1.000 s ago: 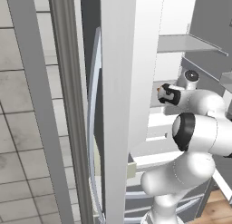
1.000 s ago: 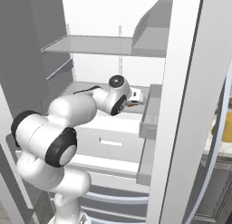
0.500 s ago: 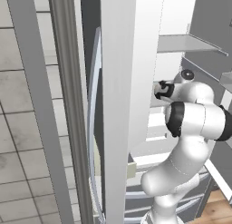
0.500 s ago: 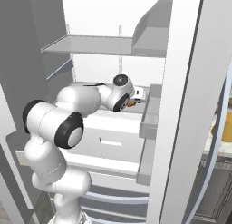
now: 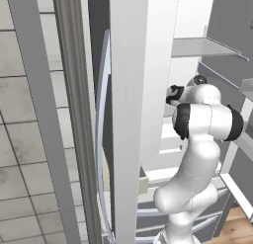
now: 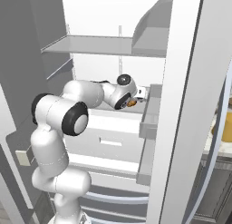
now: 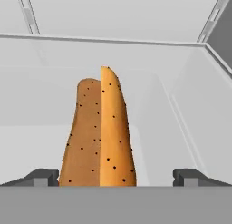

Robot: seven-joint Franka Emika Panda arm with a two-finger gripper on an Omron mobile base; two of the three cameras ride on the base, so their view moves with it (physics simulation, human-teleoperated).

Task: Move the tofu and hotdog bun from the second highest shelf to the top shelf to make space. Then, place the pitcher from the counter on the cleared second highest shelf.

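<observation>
Since a second ago my elbow has swung up and my forearm has pushed deeper into the refrigerator, so my wrist now sits further in over the second highest shelf. From the right base view, my claw [image 6: 136,99] reaches in toward three o'clock, just below the top shelf [image 6: 95,47], which hangs at about twelve o'clock above it. A bit of orange-brown shows right at the claw tip there. Looking along my fingers, the hotdog bun [image 7: 99,137] lies lengthwise straight ahead, running from six o'clock up toward twelve, its speckled tan halves side by side on the pale shelf floor. My two fingertips [image 7: 40,177] stand wide apart, one at about eight o'clock and the other at four o'clock, with the near end of the bun between them. I cannot tell whether either tip touches it.
</observation>
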